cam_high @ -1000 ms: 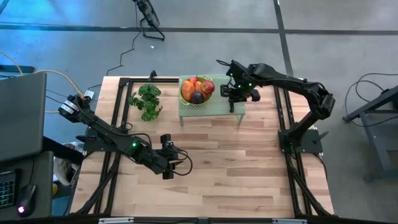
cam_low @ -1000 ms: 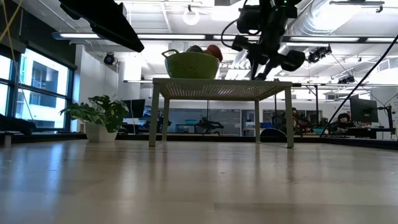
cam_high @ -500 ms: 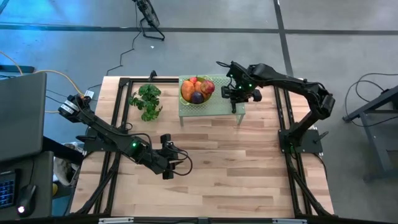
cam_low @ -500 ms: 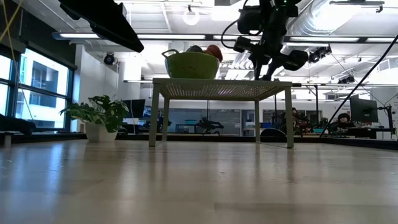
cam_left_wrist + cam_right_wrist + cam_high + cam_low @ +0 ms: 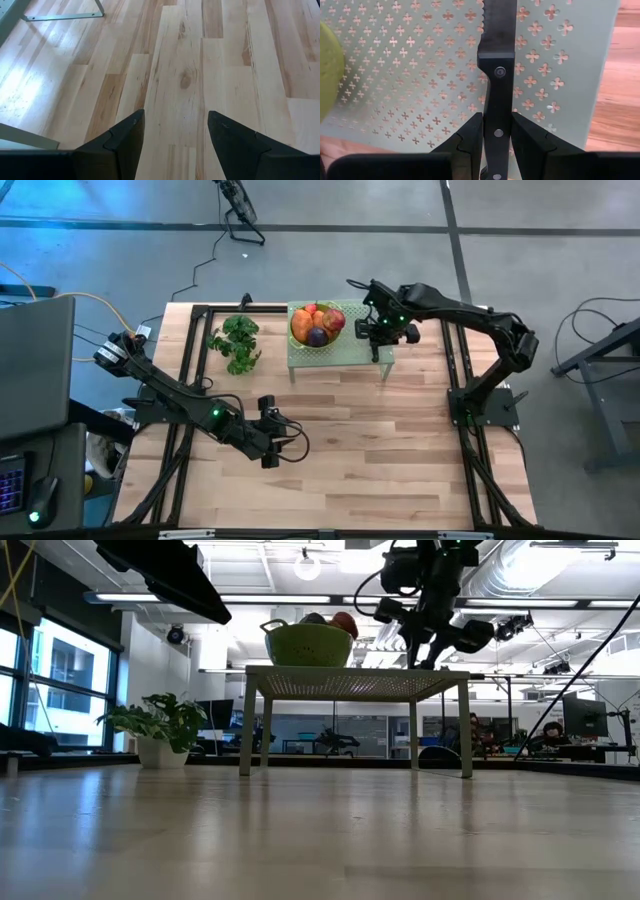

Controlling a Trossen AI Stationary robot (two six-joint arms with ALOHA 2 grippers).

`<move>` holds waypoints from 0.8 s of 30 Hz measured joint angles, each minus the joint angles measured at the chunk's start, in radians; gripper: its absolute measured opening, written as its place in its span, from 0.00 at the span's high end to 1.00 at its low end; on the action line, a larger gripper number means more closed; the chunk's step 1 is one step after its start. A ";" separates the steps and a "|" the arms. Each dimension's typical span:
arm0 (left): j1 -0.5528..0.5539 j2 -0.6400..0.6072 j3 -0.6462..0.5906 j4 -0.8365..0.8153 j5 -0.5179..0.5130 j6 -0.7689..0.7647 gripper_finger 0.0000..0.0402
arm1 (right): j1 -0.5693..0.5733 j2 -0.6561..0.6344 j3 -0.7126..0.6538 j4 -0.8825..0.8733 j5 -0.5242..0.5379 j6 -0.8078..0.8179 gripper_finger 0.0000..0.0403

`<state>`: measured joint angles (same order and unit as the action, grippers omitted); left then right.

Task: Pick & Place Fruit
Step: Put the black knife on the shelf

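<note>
The fruit (image 5: pixel 317 323), small, rounded, probably light and prone to rolling, sits heaped in the green bowl (image 5: pixel 303 338), best pinched across its middle; beside the bowl, the right gripper (image 5: pixel 495 135) clamps the knife (image 5: pixel 498 60), while the left gripper (image 5: pixel 172 131) stands half-open and empty well away.

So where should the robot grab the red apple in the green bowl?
Probably around its rounded sides, coming straight down from above. The red apple sits on top of the fruit pile in the green bowl on the perforated pale green stand; the rim blocks a sideways reach. The right tool is shut on a black-handled knife.
</note>
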<state>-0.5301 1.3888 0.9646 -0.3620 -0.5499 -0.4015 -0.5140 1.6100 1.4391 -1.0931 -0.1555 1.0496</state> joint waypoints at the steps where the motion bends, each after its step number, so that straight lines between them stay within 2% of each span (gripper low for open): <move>1: 0.000 0.000 0.000 0.000 0.000 0.000 0.47 | 0.000 0.000 0.000 0.001 0.000 0.000 0.79; 14: 0.000 0.000 0.000 -0.008 0.001 0.000 0.47 | -0.001 0.000 0.000 0.011 0.008 -0.028 0.78; 24: 0.000 0.000 0.000 -0.007 0.001 0.000 0.47 | 0.000 0.000 0.000 0.013 0.053 -0.034 0.77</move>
<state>-0.5301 1.3890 0.9646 -0.3695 -0.5488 -0.4015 -0.5144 1.6100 1.4391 -1.0805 -0.1024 1.0160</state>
